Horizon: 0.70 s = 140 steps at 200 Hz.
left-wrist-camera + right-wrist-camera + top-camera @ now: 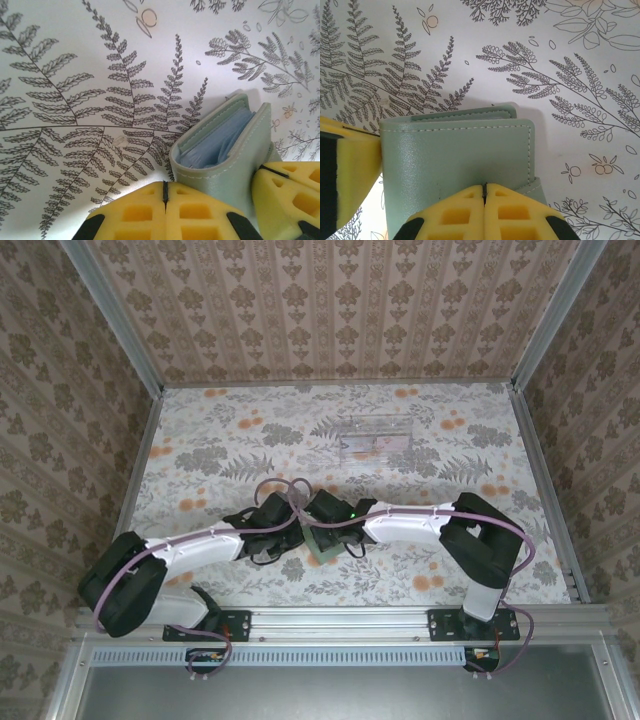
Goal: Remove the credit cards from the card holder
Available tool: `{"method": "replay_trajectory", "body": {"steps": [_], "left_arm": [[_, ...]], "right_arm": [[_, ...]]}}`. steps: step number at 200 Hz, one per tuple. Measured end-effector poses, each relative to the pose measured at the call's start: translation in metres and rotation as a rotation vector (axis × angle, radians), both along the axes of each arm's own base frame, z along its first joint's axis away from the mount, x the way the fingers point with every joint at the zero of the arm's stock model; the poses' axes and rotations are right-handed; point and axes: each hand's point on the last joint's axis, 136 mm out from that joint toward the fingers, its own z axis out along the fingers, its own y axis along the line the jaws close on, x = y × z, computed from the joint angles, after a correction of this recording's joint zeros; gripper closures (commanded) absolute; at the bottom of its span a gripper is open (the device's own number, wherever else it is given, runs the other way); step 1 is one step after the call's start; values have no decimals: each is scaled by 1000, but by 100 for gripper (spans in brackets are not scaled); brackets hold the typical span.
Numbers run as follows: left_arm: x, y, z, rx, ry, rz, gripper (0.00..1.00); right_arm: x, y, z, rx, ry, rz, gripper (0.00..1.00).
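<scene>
The card holder (322, 543), a grey-green stitched wallet, lies folded between the two wrists near the table's front middle. In the left wrist view its open end (220, 147) shows pale blue inner layers; the credit cards are hidden. My left gripper (165, 192) is shut, with its yellow tips against the holder's near left corner and nothing between them. My right gripper (485, 189) is also shut, and its tips rest on the holder's smooth cover (460, 155). The left gripper's yellow finger (350, 170) touches the holder's left edge there.
A clear plastic tray (375, 435) sits further back, right of the middle. The floral tablecloth (220, 450) covers the table, which has patterned walls on three sides and a metal rail (330, 620) along the front.
</scene>
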Motion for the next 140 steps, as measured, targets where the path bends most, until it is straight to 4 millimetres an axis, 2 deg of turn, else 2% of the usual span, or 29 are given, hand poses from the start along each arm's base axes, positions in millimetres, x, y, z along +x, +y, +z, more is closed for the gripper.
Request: {"method": "replay_trajectory", "body": {"steps": [20, 47, 60, 80, 116, 140], "left_arm": [[3, -1, 12, -25, -34, 6, 100], [10, -10, 44, -96, -114, 5, 100], [12, -11, 50, -110, -133, 9, 100], [14, -13, 45, -106, -128, 7, 100], [26, -20, 25, -101, -101, 38, 100], [31, -27, 23, -120, -87, 59, 100]], "right_arm": [[-1, 4, 1, 27, 12, -1, 100], [-6, 14, 1, 70, 35, 17, 100], [-8, 17, 1, 83, 43, 23, 100], [-9, 19, 1, 95, 53, 23, 100], [-8, 17, -1, 109, 79, -2, 100], [-4, 12, -3, 124, 95, -33, 100]]}}
